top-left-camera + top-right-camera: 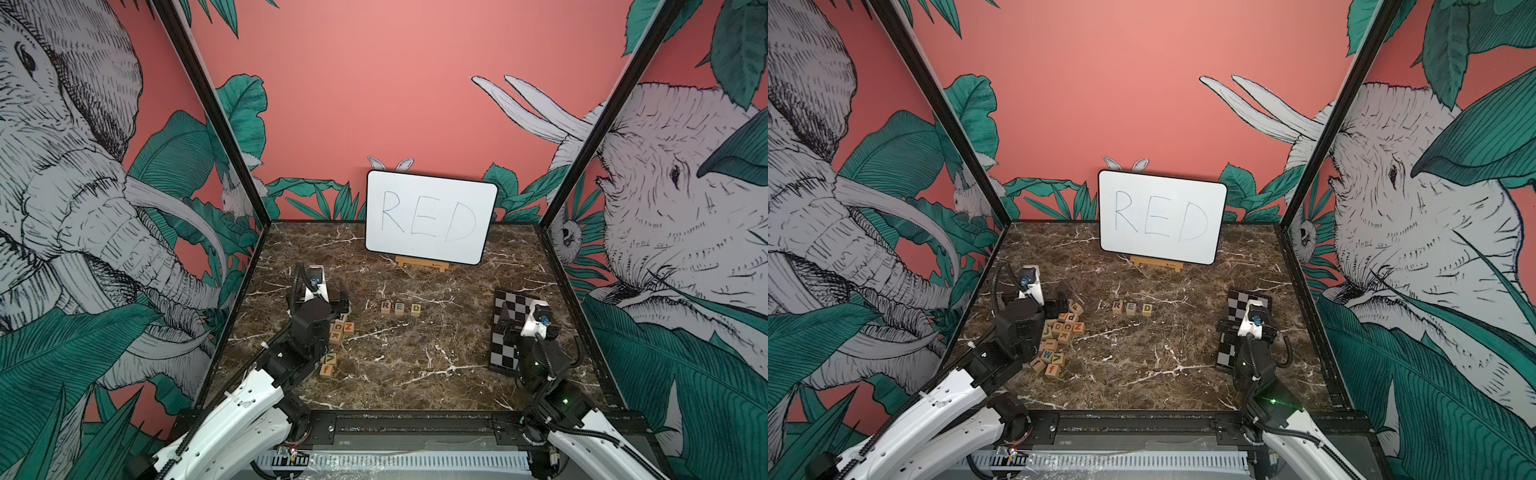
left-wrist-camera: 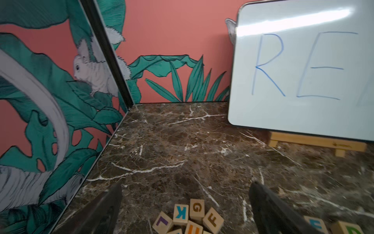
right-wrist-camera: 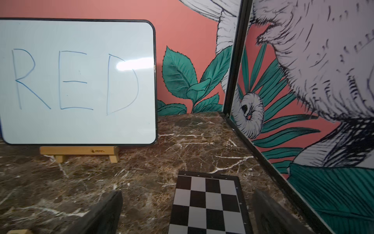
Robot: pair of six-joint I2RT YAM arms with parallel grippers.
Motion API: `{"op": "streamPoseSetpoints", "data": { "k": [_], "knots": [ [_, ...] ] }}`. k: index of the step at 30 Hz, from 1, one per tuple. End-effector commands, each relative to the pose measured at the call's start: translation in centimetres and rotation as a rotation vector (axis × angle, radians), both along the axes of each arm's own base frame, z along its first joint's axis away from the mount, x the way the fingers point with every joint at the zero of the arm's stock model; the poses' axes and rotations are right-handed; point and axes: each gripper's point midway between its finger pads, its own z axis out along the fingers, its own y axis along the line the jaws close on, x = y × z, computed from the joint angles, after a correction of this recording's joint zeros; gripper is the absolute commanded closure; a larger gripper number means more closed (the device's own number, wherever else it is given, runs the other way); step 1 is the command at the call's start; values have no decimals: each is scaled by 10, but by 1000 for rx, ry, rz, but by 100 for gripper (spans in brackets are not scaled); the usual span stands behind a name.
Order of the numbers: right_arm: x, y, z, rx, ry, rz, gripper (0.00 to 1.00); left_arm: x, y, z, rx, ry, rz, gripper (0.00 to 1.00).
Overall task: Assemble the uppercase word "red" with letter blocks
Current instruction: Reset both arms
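Left pincer [image 2: 185, 185] and right pincer [image 3: 188, 192] gape empty at the flanks; RED row [image 1: 399, 308] central

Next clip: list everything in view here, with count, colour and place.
RED row: three blocks, pale wood, coloured letters, table centre.
loose letter blocks: heap, partly hidden, pale wood, beside left arm.
whiteboard: one, white, blue handwritten RED, at the back.
easel: one, pale wood, under the whiteboard.
chequered board: one, black and white, table's right side.
table: one, brown marble.
left pincer: one, black, open, over the loose letter blocks.
right pincer: one, black, open, over the chequered board.
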Motion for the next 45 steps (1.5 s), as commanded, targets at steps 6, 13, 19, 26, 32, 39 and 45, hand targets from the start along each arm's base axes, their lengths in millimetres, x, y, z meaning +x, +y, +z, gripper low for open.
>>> {"op": "streamPoseSetpoints", "data": {
  "k": [6,13,19,26,32,39,45],
  "knots": [
    [18,-37,17,-51,-57,-199,1,12,69,-29,57,-63,299,1],
    [33,-60,-8,-70,24,-274,1,20,96,-82,117,23,304,1],
    [52,-65,-41,-94,128,-277,1,34,94,-118,168,131,243,1],
    [73,-57,-61,-136,167,-240,0,51,96,-126,104,125,199,1],
    [96,-51,-65,-119,162,-185,1,63,97,-126,50,77,151,1],
    [116,-47,-92,-94,188,-124,1,83,88,-135,34,46,85,1],
    [124,-48,-98,-87,234,-111,1,100,80,-153,42,117,39,1]
  ]
}}
